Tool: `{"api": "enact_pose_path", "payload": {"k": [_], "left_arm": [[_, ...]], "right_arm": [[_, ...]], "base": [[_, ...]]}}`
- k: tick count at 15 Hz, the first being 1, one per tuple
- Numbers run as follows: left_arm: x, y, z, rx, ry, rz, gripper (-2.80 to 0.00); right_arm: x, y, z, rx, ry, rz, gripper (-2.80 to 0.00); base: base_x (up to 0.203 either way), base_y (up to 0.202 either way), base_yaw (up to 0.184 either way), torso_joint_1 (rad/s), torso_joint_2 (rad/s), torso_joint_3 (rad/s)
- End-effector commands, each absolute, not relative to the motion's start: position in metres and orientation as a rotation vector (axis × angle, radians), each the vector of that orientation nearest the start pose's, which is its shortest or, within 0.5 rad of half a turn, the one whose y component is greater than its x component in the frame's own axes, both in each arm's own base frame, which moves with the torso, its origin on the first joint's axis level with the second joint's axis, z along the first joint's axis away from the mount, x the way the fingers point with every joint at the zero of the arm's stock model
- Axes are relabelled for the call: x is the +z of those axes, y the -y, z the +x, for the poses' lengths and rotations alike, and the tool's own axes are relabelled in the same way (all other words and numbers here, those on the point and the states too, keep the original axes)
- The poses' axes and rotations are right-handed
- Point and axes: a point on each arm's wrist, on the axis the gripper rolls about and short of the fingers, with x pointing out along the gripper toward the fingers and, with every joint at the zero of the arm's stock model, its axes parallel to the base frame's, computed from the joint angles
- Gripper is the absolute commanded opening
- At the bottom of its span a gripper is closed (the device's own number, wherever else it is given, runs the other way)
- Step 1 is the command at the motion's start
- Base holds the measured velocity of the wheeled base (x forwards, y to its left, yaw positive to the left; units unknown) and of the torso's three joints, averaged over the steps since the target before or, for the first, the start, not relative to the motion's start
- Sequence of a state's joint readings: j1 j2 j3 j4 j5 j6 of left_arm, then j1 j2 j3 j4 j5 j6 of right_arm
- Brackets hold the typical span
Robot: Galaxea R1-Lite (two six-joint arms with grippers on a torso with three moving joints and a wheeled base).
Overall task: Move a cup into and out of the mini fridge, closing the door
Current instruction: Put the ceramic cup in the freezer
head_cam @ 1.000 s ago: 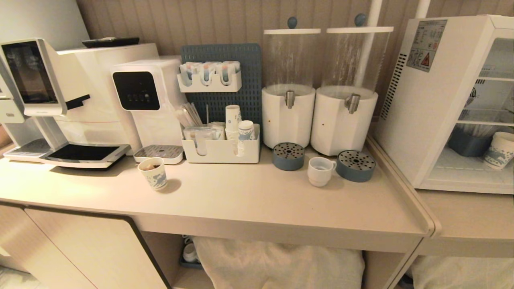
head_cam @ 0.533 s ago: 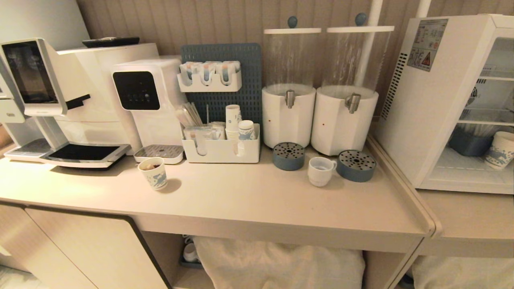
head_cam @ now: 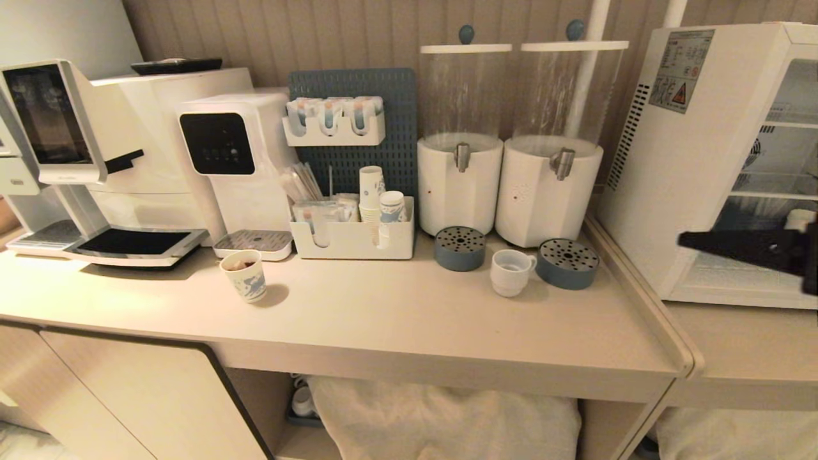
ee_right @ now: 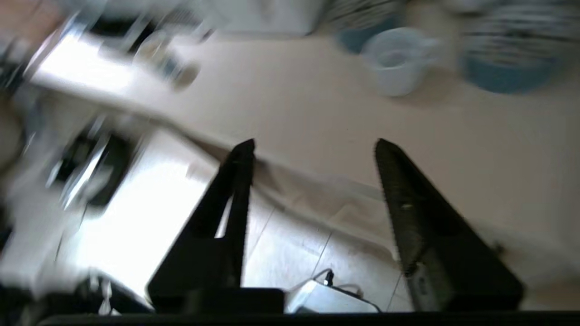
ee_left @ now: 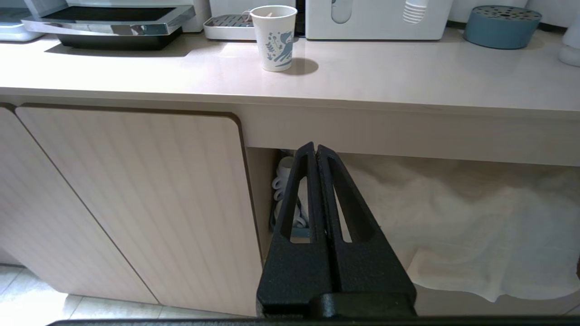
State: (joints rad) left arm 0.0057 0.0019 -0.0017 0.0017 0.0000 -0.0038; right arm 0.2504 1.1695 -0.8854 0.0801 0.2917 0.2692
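Your right claw [ee_right: 312, 167] is hanging open and empty near the mini fridge [head_cam: 696, 160] — the cup [head_cam: 509, 272] is sitting on the counter [head_cam: 383, 319]. Your left claw [ee_left: 316, 156] is resting closed below the counter's edge — holding nothing.

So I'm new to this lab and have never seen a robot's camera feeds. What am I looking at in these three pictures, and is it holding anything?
These come from a two-armed robot standing at a drinks counter. The wide picture is from a camera on its head; the other two are from cameras on its wrists, looking past black two-fingered grippers. On the counter sit a small white cup, a printed paper cup, two drink dispensers and a coffee machine; the mini fridge stands at the right. The left gripper is shut and empty, parked low before the cabinet. The right gripper is open and empty; in the head view it shows in front of the fridge.
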Motion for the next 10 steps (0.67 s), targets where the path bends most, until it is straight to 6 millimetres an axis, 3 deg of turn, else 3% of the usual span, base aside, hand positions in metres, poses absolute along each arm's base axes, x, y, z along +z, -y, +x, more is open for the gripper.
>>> {"api": "enact_pose_path", "payload": {"k": [1,2,3,4,8,10], "left_arm": [[0.076,0.000,-0.023,0.006,-0.002,-0.005,-2.80],[0.076,0.000,-0.023,0.006,-0.002,-0.005,-2.80],[0.076,0.000,-0.023,0.006,-0.002,-0.006,-2.80],[0.076,0.000,-0.023,0.006,-0.001,-0.012,-2.80],[0.076,0.000,-0.023,0.006,-0.001,-0.015,-2.80],[0.076,0.000,-0.023,0.005,0.000,-0.021,-2.80]], "right_arm": [[0.220,-0.052,0.211,0.660,-0.430,0.210,0.00],[0.203,-0.053,0.228,0.723,-0.371,0.172,0.00],[0.186,-0.054,0.238,0.768,-0.340,0.150,-0.59],[0.168,-0.056,0.251,0.792,-0.310,0.128,-2.80],[0.107,-0.054,0.276,0.722,-0.125,-0.010,-2.80],[0.071,-0.052,0.285,0.690,-0.172,-0.026,-2.80]], "base": [[0.000,0.000,0.000,0.000,0.00,0.000],[0.000,0.000,0.000,0.000,0.00,0.000],[0.000,0.000,0.000,0.000,0.00,0.000],[0.000,0.000,0.000,0.000,0.00,0.000],[0.000,0.000,0.000,0.000,0.00,0.000],[0.000,0.000,0.000,0.000,0.00,0.000]]}}
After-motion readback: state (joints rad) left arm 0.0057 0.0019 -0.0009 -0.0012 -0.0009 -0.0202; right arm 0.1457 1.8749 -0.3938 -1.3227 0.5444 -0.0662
